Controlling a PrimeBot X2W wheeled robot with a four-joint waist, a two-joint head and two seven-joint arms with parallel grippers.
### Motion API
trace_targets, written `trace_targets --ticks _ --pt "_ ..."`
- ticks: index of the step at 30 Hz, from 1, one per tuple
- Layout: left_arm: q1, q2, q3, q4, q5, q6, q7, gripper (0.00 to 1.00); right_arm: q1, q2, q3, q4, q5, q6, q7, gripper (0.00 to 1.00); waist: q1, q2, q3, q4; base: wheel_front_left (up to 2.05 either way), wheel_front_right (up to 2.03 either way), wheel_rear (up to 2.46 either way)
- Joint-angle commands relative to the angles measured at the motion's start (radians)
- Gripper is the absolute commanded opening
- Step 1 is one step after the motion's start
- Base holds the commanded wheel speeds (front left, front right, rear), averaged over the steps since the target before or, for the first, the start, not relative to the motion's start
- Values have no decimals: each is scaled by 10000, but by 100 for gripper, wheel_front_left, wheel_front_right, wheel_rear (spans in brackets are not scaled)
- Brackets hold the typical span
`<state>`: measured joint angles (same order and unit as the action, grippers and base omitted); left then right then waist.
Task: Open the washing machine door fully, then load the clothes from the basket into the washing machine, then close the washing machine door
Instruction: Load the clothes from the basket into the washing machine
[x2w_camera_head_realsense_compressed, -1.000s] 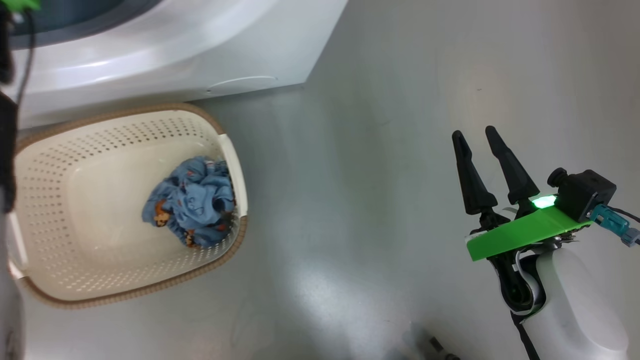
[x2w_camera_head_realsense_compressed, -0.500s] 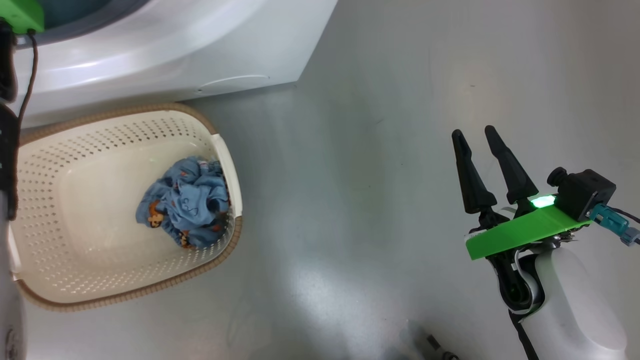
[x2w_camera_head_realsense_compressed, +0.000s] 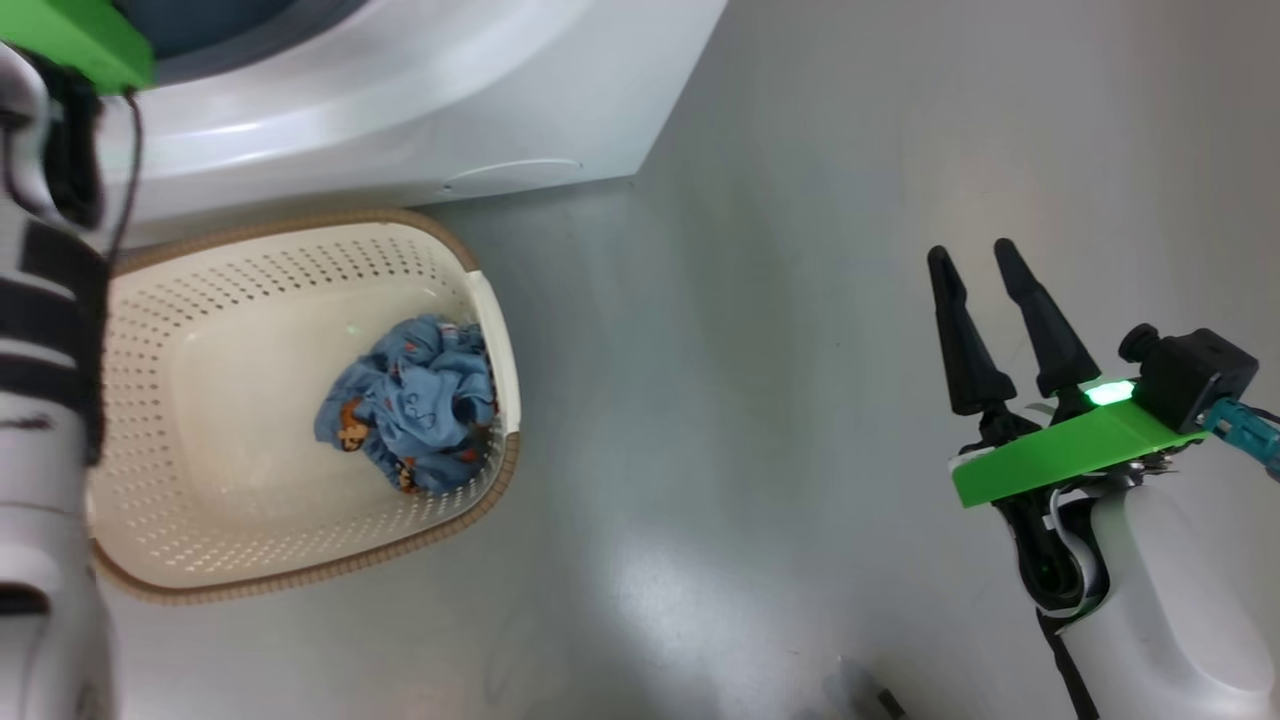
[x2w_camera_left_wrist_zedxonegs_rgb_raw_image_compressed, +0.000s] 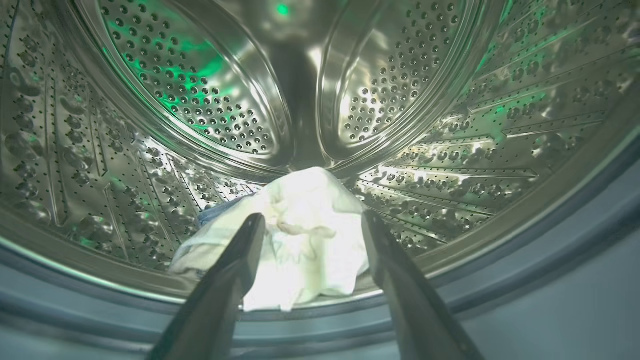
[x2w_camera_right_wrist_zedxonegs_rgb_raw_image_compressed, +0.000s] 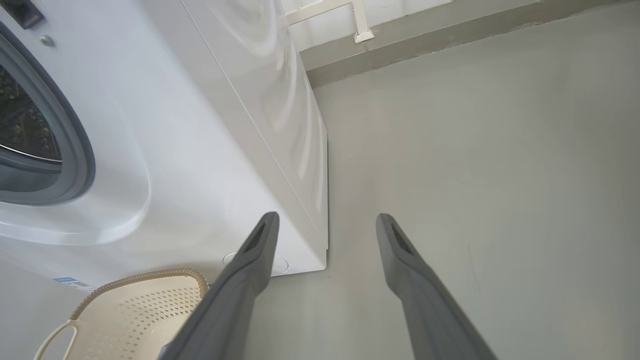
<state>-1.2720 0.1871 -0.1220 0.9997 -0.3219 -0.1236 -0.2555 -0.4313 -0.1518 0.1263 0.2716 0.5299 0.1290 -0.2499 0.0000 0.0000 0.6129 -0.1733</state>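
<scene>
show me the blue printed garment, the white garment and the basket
blue printed garment (x2w_camera_head_realsense_compressed: 410, 400): head view, middle of the crumpled cloth.
white garment (x2w_camera_left_wrist_zedxonegs_rgb_raw_image_compressed: 305, 235): left wrist view, its bright middle folds.
basket (x2w_camera_head_realsense_compressed: 230, 400): head view, bare floor inside it.

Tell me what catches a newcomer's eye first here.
A crumpled pale white garment glows at the front of the shiny perforated steel drum, beyond the open left gripper. A blue garment with orange prints lies in the cream perforated basket in front of the white washing machine.
</scene>
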Motion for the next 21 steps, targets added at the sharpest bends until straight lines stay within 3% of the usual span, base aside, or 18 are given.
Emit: trace_targets --ticks 1,21 --pt "253 362 167 -379 38 -30 -63 100 223 -69 142 -196 -55 17 -119 100 0 0 -93 90 0 0 0" --pt "4385 -560 1513 -3676 896 -68 -63 100 914 -500 -274 -76 -182 17 -119 100 0 0 -1338 832 0 0 0"
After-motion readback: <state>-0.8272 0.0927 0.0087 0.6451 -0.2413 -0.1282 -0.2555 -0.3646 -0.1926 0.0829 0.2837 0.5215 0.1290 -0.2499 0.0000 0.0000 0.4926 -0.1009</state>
